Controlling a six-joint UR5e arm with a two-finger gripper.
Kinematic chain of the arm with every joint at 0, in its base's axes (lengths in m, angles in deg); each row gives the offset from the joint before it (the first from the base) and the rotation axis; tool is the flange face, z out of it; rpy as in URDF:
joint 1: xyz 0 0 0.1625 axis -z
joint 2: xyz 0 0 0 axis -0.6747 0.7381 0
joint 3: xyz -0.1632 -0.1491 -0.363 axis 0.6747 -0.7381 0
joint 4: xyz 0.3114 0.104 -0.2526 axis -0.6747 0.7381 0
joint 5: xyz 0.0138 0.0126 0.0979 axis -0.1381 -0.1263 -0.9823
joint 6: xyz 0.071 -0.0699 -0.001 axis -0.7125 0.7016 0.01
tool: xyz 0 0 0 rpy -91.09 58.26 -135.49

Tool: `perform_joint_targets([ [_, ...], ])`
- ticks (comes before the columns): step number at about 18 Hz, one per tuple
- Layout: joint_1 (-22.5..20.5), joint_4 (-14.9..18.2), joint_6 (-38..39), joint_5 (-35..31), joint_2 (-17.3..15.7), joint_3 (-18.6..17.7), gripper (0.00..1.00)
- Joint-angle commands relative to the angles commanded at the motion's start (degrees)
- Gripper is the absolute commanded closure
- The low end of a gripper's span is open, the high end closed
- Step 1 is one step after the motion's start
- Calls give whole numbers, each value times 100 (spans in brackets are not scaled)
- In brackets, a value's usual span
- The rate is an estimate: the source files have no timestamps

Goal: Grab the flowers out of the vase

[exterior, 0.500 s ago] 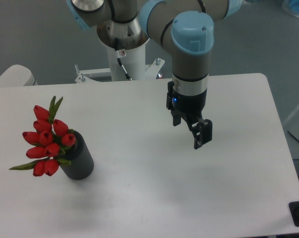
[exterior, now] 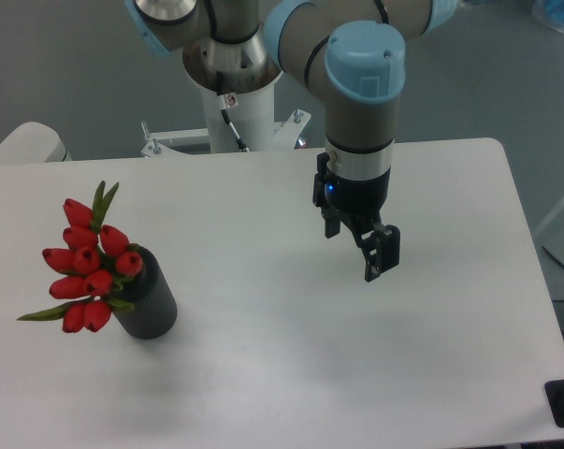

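white table (exterior: 263, 374) — flowers (exterior: 87, 267) in vase (exterior: 151, 304), pincer (exterior: 380, 262) well apart

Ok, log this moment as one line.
stage: approach | gripper: empty, above table | flowers: in vase, untouched

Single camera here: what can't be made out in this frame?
- Stems inside the vase: hidden by its wall and the flowers.
- Arm's upper joints: cut off by the top edge.
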Motion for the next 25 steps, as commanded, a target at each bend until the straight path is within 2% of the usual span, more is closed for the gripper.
perform_joint_targets([
  [3,-79,26,70,491,-18,-53,0],
  [6,-290,0,579,1536,-35,-350,0],
  [9,-352,35,641,1916,-62,-501,0],
  [12,-378,27,974,2336,-245,-1000,0],
  [13,-448,-17,1298,2913,-342,-1254,0],
  [15,-422,-70,1607,3610,-439,-1467,0],
  [20,-308,-202,1696,3850,-808,-1959,0],
  [22,-229,-281,1705,4130,-931,-2152,0],
  [25,-141,-526,1731,4509,-1063,-2451,0],
])
